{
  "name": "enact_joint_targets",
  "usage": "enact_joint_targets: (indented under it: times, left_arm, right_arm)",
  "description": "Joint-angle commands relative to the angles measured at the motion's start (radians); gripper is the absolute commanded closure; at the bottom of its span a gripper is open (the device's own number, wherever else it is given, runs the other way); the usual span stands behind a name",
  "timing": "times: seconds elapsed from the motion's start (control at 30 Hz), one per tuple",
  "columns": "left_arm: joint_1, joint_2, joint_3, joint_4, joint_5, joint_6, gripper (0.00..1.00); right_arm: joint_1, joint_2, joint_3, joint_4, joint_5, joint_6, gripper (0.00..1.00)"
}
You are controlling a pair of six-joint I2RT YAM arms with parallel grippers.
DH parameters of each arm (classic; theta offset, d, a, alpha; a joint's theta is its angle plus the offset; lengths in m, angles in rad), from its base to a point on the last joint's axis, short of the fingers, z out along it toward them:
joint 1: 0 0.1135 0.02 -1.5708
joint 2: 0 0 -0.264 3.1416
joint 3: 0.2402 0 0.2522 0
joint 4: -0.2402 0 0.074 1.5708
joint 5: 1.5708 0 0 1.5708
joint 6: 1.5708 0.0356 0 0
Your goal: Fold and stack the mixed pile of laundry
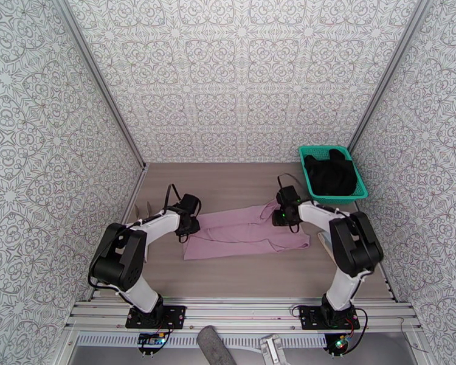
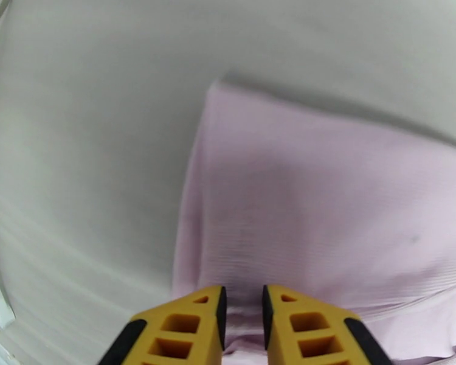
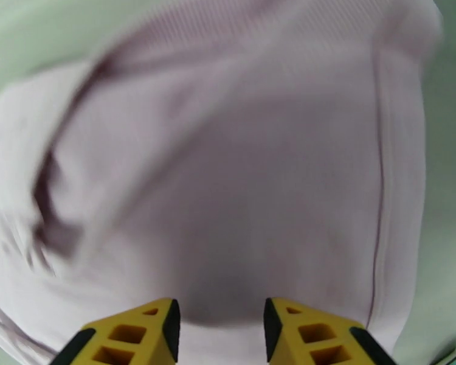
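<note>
Folding pink shirt [image 1: 246, 232], spread flat mid-worktop [image 1: 228, 177]: left pincer [image 2: 242, 299] barely parted, right pincer [image 3: 221, 311] wider, neither gripping. Next, probably pinching edges for another fold; black garment [image 1: 330, 174] waiting in basket [image 1: 340, 198].

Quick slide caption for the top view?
Left tool and right tool at ends of the shirt; black garment in basket.

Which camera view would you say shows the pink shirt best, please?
The top external view: the whole pink shirt lies spread on the table. The left wrist view shows one corner of it; the right wrist view, a blurred close-up of its fabric.
</note>
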Motion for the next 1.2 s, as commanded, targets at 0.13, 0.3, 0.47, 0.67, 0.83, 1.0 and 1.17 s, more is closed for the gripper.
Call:
enact_joint_targets:
  times: [0.13, 0.3, 0.47, 0.67, 0.83, 1.0, 1.17]
  left_arm:
    - [0.003, -0.123, 0.015, -0.124, 0.006, -0.054, 0.60]
    - [0.020, -0.249, 0.097, -0.224, -0.013, -0.023, 0.41]
    - [0.049, -0.306, 0.129, -0.280, 0.016, 0.001, 0.36]
    - [0.063, -0.313, 0.065, -0.247, 0.049, -0.013, 0.38]
    - [0.071, -0.284, 0.053, -0.209, 0.074, -0.016, 0.40]
    - [0.099, -0.216, 0.071, -0.184, 0.080, -0.011, 0.39]
    - [0.120, -0.163, 0.107, -0.164, 0.119, -0.007, 0.39]
  right_arm:
    - [-0.017, 0.193, 0.257, -0.181, -0.002, -0.080, 0.57]
    - [-0.046, 0.305, 0.429, -0.240, -0.017, -0.126, 0.57]
    - [-0.071, 0.401, 0.590, -0.303, -0.038, -0.169, 0.57]
    - [-0.074, 0.383, 0.563, -0.294, -0.051, -0.174, 0.57]
    - [-0.089, 0.349, 0.526, -0.288, -0.044, -0.181, 0.57]
    - [-0.090, 0.254, 0.492, -0.299, -0.080, -0.173, 0.55]
    - [-0.090, 0.085, 0.361, -0.290, -0.049, -0.148, 0.48]
